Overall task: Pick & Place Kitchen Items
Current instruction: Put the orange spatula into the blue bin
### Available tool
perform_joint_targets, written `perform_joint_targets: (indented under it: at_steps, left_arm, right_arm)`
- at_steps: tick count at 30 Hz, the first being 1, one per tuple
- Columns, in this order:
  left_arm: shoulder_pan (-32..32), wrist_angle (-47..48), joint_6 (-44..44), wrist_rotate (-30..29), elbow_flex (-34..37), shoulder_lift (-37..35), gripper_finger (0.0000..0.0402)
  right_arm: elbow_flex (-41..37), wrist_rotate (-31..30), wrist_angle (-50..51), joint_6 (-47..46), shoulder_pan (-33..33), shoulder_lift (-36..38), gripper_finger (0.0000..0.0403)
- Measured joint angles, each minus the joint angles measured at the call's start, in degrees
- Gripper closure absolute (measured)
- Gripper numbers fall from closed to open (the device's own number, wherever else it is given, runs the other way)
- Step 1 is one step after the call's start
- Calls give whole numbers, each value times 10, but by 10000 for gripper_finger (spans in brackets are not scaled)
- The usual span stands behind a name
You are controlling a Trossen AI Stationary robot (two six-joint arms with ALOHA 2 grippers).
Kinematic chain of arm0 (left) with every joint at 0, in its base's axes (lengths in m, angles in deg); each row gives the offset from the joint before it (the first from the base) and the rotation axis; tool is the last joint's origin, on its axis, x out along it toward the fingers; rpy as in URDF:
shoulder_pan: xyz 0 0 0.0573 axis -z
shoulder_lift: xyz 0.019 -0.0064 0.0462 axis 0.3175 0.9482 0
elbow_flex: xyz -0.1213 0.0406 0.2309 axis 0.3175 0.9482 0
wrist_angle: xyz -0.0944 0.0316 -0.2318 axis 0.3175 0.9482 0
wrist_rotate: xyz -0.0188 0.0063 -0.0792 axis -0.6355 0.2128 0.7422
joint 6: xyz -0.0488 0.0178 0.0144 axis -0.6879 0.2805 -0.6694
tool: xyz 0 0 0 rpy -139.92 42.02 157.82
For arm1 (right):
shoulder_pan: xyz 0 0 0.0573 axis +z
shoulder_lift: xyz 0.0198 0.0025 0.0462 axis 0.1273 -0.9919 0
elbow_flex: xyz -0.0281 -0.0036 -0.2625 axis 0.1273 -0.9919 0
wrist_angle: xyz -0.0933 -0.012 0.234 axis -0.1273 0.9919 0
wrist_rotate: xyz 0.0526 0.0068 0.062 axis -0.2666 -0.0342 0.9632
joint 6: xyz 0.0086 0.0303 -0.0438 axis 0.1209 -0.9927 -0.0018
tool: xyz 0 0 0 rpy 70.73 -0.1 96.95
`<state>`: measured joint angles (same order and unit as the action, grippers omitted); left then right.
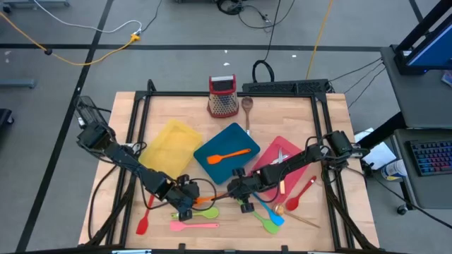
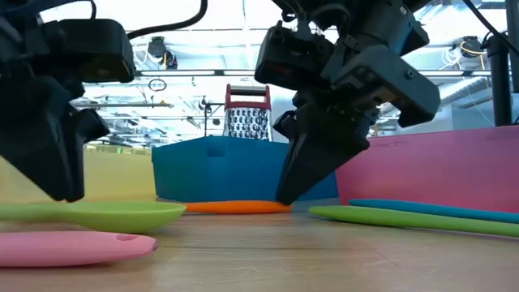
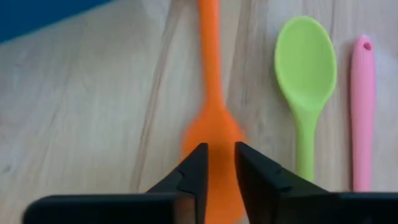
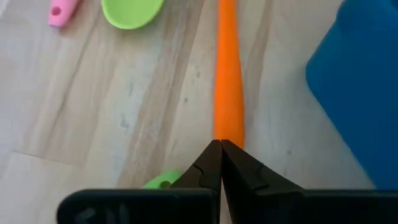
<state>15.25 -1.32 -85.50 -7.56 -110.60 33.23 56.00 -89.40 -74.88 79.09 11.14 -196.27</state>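
An orange spoon (image 1: 209, 200) lies flat on the wooden table near its front edge, between my two grippers. My left gripper (image 3: 219, 177) hangs over the spoon's bowl (image 3: 211, 134), open by a narrow gap, and the bowl shows through that gap. I cannot tell whether it touches the bowl. My right gripper (image 4: 219, 149) is shut, with its tips at the end of the spoon's handle (image 4: 229, 93). A green spoon (image 3: 306, 68) and a pink spatula (image 3: 362, 93) lie alongside. In the low view my left gripper (image 2: 65, 191) stands at the left and my right gripper (image 2: 288, 195) at the centre. My right gripper's shut fingertips (image 4: 210, 158) meet the free end of the orange spoon's handle (image 4: 229, 130). They come slanting down from the table's right side, in line with the handle. No handle shows between the fingers, so I cannot tell a pinch from a touch. The spoon lies flat on the table.
A teal tray (image 1: 219, 144) with an orange spatula (image 1: 229, 155) lies behind the grippers, a yellow tray (image 1: 169, 144) to its left and a pink tray (image 1: 286, 152) to its right. A grater (image 1: 222, 95) and a wooden spoon (image 1: 247, 106) stand at the far edge. More utensils (image 1: 272, 215) lie front right, and a red spatula (image 1: 145, 220) front left.
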Motion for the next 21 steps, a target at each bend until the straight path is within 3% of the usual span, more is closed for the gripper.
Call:
perform_joint_targets:
  at_steps: [4, 13, 21]
  left_arm:
    - [1, -2, -3, 3, 0, 0, 273]
    - [1, 10, 7, 69, 0, 0, 190]
    - [-10, 3, -31, 87, 0, 0, 185]
  right_arm:
    - [0, -15, 2, 4, 0, 0, 402]
    - [0, -12, 8, -4, -1, -7, 402]
    - [0, -14, 9, -1, -1, -7, 403]
